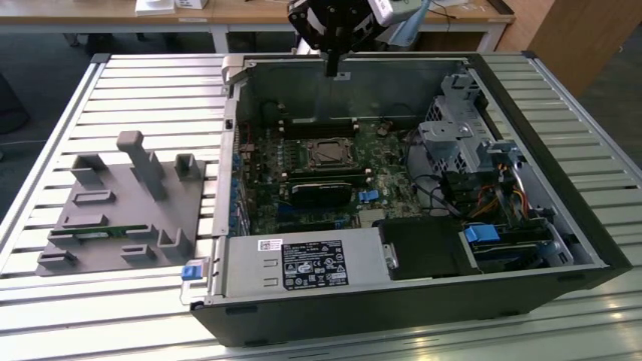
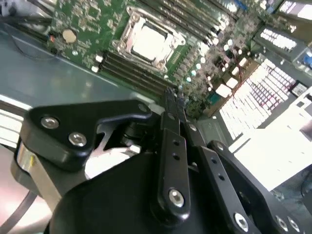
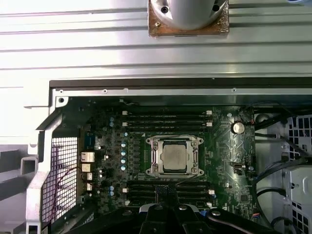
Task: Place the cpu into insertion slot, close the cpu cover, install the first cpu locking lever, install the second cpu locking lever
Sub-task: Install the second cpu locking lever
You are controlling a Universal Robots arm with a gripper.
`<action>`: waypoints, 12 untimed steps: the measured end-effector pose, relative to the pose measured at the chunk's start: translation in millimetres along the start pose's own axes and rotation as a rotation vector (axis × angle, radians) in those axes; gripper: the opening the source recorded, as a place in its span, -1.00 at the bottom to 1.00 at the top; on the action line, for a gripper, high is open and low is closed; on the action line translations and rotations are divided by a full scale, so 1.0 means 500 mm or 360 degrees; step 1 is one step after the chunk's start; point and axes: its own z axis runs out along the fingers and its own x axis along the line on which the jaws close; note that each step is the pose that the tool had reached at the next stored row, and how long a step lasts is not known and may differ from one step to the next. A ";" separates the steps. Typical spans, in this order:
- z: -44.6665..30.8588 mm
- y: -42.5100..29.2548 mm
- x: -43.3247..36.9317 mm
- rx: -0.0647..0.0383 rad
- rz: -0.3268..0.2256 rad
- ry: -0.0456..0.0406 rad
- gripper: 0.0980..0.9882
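Note:
The cpu [image 1: 329, 154] lies flat in the insertion slot [image 3: 197, 170] on the green motherboard [image 3: 229, 161], its dull silver face up. The cpu cover [image 3: 155, 146], a silvery frame, lies flat around the chip, seen in both wrist views with the cpu [image 3: 174, 156] [image 2: 148, 41] in its cut-out. My gripper [image 1: 334, 71] hangs high over the far wall of the open computer case, well above and behind the socket. Its black fingers look pressed together with nothing between them, at the gripper [image 2: 170, 95] [image 3: 165, 190] tip.
The case [image 1: 561, 248] lies open on a slatted metal table. A grey parts fixture [image 1: 120, 203] stands at the exterior view's left. Inside are a power supply [image 1: 301, 263], a drive cage [image 1: 461, 143], cables, a black card [image 1: 323, 188] and long memory slots [image 3: 168, 117].

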 end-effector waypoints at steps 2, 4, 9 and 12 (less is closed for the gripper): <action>0.001 0.000 0.000 0.0000 0.0000 0.0000 -0.98; 0.003 0.000 0.000 0.0000 0.0000 0.0000 -0.98; 0.005 0.000 0.000 0.0000 0.0000 0.0000 -0.98; 0.008 -0.001 0.000 0.0000 0.0000 0.0000 -0.98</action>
